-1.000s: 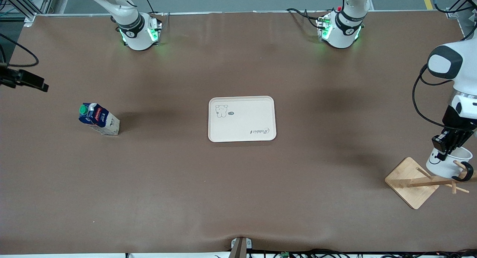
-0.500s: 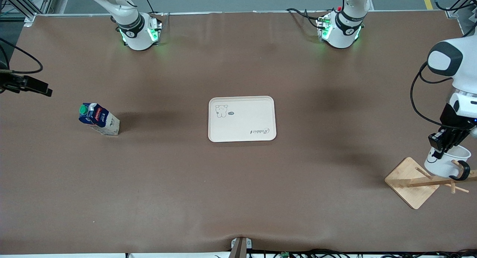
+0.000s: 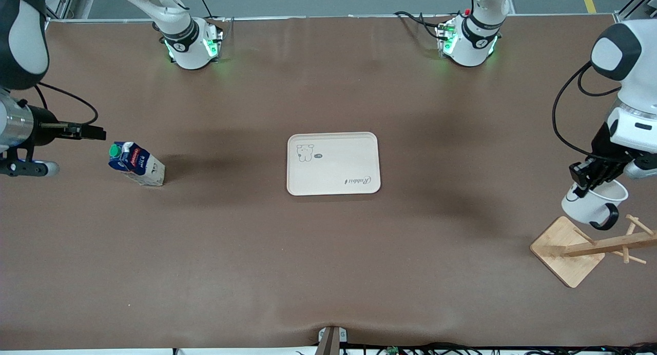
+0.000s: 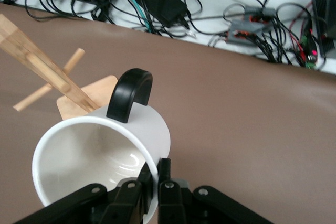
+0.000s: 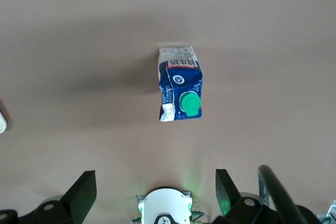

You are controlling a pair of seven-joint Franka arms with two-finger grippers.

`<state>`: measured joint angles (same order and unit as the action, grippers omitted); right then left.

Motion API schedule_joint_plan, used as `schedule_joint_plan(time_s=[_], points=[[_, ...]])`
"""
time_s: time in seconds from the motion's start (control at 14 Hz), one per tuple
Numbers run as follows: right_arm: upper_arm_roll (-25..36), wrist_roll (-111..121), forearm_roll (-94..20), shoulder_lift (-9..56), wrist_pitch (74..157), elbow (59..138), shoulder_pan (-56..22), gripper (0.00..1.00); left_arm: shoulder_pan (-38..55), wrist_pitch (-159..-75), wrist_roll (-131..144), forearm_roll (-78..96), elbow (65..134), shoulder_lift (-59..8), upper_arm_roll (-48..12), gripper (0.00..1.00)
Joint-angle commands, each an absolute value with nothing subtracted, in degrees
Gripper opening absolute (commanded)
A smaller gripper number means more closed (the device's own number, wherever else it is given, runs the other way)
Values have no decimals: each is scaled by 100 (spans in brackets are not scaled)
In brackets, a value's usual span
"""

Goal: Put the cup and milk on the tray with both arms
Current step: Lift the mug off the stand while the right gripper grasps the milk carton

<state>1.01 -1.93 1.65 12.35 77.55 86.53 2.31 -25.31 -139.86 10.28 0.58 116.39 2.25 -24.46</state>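
Your right gripper (image 3: 97, 135) hangs beside the milk (image 3: 136, 164) with its fingers (image 5: 84, 192) spread wide, that arm reaching in level from the table's edge. The tray (image 3: 333, 163) sits mid-table. Your left gripper (image 3: 585, 183) pinches the cup (image 3: 593, 201) by its rim, over the wooden rack (image 3: 569, 250).

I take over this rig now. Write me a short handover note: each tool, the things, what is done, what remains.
Left tool: shut on the rim of the white enamel cup with black handle, in the air over the wooden peg rack.
Right tool: open, over the upright dark-blue milk carton with green cap.
Cream rectangular tray: mid-table, holds nothing.
Done: cup gripped.
Left: carry cup to tray; grasp milk, place it.
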Motion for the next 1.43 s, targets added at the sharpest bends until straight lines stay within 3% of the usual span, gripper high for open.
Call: schedule_joint_plan(time_s=[0.0,0.43,0.71,0.93,1.36], points=[[62,-229,290,1388,7620,8525,307,100,-2566,-13335,1142,150,11383,264,-2723,0],[44,-176,246,1660,7690,8481,307,100,-2540,-12815,2160,149,11268,9,-3619,0],[53,-211,246,1802,8127,9078,439,100,-2383,-12630,3600,97,11276,-543,-4411,0],[53,-194,237,1574,9147,9911,580,100,-1725,-12630,4576,-394,11171,-1114,-4447,0],[44,-97,246,1222,9677,10704,668,100,-354,-12621,6562,-1255,10311,-2634,-4386,0]])
